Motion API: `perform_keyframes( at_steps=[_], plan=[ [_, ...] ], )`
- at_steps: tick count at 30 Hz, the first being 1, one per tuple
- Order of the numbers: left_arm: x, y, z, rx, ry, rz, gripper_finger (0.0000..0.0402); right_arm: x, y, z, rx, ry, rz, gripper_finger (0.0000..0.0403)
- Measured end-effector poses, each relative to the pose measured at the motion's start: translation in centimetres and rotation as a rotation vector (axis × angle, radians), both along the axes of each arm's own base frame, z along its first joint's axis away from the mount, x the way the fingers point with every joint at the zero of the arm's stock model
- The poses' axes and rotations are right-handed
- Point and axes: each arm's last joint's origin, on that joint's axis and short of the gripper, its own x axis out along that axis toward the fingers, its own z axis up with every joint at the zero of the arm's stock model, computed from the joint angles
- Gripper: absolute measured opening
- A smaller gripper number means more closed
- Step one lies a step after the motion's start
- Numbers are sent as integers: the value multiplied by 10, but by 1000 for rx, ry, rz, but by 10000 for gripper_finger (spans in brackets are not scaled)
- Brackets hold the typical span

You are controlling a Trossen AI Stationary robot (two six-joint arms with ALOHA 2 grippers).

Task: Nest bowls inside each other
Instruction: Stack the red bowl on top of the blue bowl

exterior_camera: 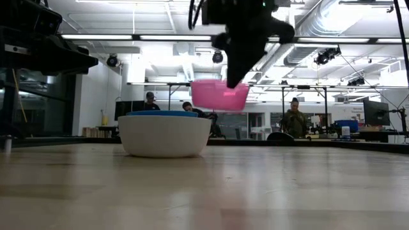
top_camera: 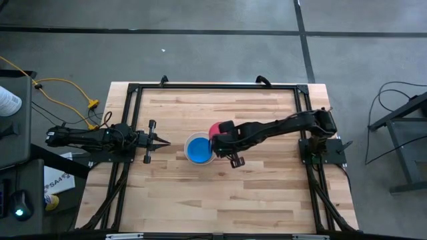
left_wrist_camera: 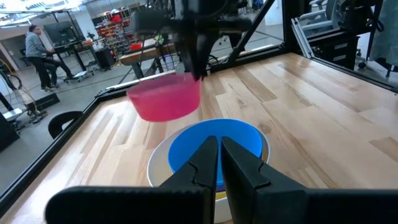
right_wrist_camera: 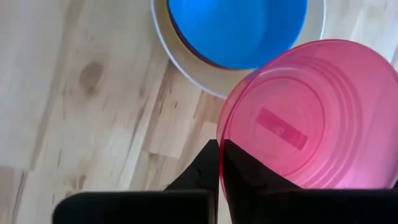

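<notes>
- The right claw (top_camera: 220, 137) is near the middle of the desk (top_camera: 267, 193), clenched on the rim of the pink bowl (top_camera: 215, 129).
- In the low view the pink bowl (exterior_camera: 220, 94) hangs in the air, above the rim level of the white bowl (exterior_camera: 165, 135) and not touching it.
- From above, the pink bowl sits just beside the white bowl (top_camera: 200, 160), at about its 1 o'clock, with edges overlapping slightly in that view.
- The right wrist view shows the thin fingers (right_wrist_camera: 231, 163) pinching the pink bowl's rim (right_wrist_camera: 314, 115), one inside and one outside.
- The white bowl stands upright on the desk with the blue bowl (top_camera: 198, 148) nested inside; in the low view only the blue rim (exterior_camera: 165, 114) shows above the white one.
- A sliver of yellow (left_wrist_camera: 219, 196) shows between the blue bowl (left_wrist_camera: 214, 146) and the white bowl (left_wrist_camera: 158, 168) in the left wrist view.
- The left claw (top_camera: 160, 142) rests at the white bowl's 9 o'clock, apart from it, pointing at it, with its fingers (left_wrist_camera: 205, 163) clenched together on nothing.
- People (exterior_camera: 294, 121) are in the room beyond the desk.
</notes>
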Motion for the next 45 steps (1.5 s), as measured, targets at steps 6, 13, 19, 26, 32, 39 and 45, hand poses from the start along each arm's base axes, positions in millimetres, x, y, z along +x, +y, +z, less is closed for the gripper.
perform_keyframes(
  at_steps=[6, 13, 19, 26, 32, 39, 45],
  plan=[
    [0, 0, 0, 0, 0, 0, 19, 1, 8, 15, -13, 1, 129, 4],
    [0, 0, 0, 0, -1, 0, 19, 4, 10, 20, 37, -13, 234, 4],
    [0, 0, 0, 0, -1, 0, 19, 12, 11, 27, 17, -42, 269, 4],
    [0, 0, 0, 0, -1, 0, 19, 35, 14, 21, -2, -36, 318, 4],
    [0, 0, 0, 0, 0, 0, 19, 50, 16, 13, -17, -26, 353, 4],
    [0, 0, 0, 0, 0, 0, 19, 59, 16, 8, -26, -9, 392, 4],
    [0, 0, 0, 0, -1, 0, 19, 56, 17, 7, 12, 14, 406, 4]
  ],
)
